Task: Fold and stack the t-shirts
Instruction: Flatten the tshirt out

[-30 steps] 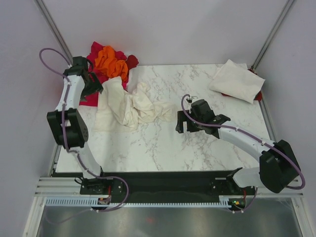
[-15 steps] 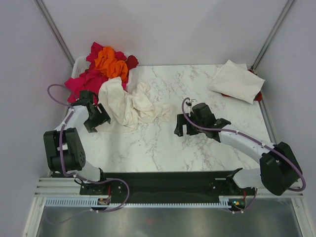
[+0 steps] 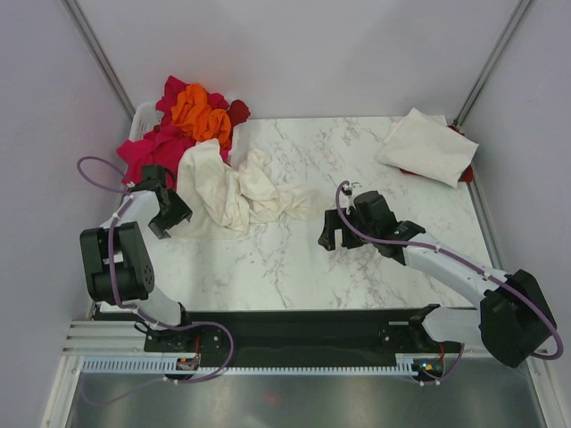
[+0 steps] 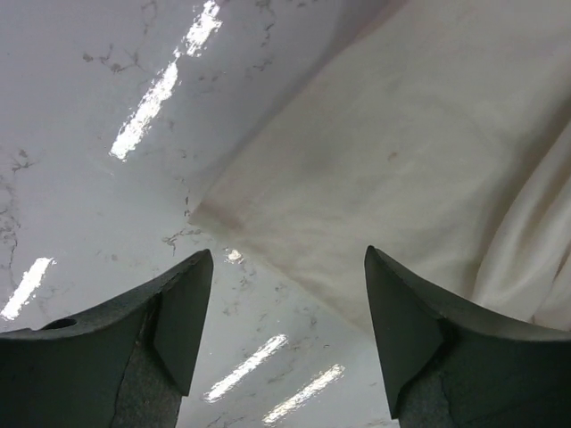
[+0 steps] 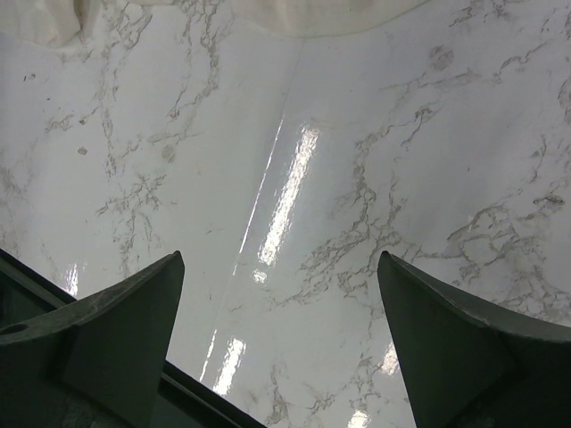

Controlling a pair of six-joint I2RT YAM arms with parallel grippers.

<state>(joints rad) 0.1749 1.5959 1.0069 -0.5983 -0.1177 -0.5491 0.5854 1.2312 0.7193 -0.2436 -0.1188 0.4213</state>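
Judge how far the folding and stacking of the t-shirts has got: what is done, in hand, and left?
Done: a folded cream t-shirt lies at the far right corner. In hand: the left gripper, open, hovers at a corner of the crumpled cream t-shirt; the right gripper, open, is over the marble table. Left: that shirt, plus the pink, orange and red heap far left.
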